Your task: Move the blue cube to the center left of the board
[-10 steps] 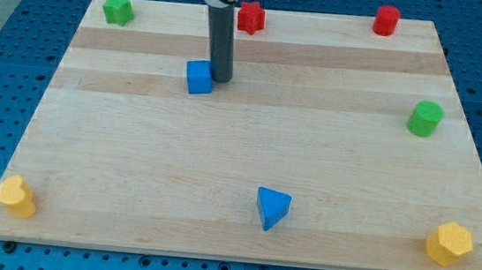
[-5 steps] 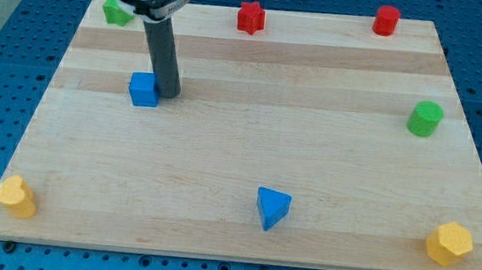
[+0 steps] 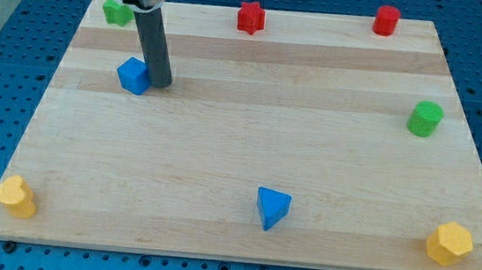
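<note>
On the board's (image 3: pixel 240 232) upper left: blue cube (image 3: pixel 132 76), turned corner-on, touching my tip (image 3: pixel 160 84) on its right side. No gripper fitted; bare rod only. Judged light, rigid, prone to pivot; best pushed square through a flat face. No labels or writing legible.

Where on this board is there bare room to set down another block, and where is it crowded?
The widest bare patch is the board's middle, bordered by the blue cube, green cylinder and blue wedge. The bottom edge between the yellow block and the wedge is bare too. It is crowded at upper left, where my tip touches the cube below the green star.
</note>
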`<state>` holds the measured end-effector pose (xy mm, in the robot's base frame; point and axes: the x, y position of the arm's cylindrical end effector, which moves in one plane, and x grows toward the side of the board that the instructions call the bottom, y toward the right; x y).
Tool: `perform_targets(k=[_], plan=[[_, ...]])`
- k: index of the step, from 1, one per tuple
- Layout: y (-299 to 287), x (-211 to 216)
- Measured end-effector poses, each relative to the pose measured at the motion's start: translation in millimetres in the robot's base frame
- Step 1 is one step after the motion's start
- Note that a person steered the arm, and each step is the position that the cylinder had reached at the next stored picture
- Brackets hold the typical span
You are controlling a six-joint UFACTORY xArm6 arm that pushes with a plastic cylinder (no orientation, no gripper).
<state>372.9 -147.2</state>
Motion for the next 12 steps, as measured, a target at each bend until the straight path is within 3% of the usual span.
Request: perform_targets(k=[2,7,9,10,11,12], plan=[[-38,-4],[-61,16],[-39,-37],[10,-63],[10,-44],[-31,-44]])
